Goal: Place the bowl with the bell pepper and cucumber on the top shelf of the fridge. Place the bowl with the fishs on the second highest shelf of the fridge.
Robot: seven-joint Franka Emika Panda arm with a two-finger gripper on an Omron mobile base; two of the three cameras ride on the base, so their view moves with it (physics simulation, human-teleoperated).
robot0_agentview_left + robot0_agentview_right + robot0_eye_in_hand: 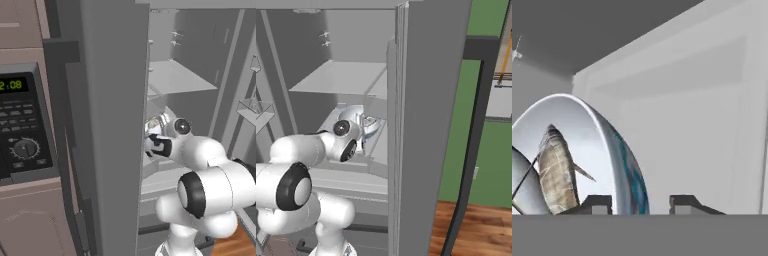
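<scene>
The white arm reaches forward into the open grey fridge (200, 45), its hand at the second shelf down, under the pale grey upper shelf (175, 80). In the hand view the two-finger gripper (640, 204) has its dark fingertips (597, 204) standing apart, one on each side of the rim of a white bowl with a blue-green pattern on its outside (619, 165); the left tip sits just inside the rim and the right tip stands clear of the outer wall, so the jaws are apart and not clamped on the rim. Inside the bowl lies a brownish, scaled fish (558, 170) with a pointed end toward the rim, and part of a second, silvery fish (523, 185) shows at the far left. From the right base view the white bowl (363, 122) rests on the second shelf (376, 145), just beyond the hand and near the right side wall. From the left base view the bowl (154, 124) peeks out beside the edge of the tall grey fridge door (112, 125), with a black microwave with a green clock display (22, 125) further left
</scene>
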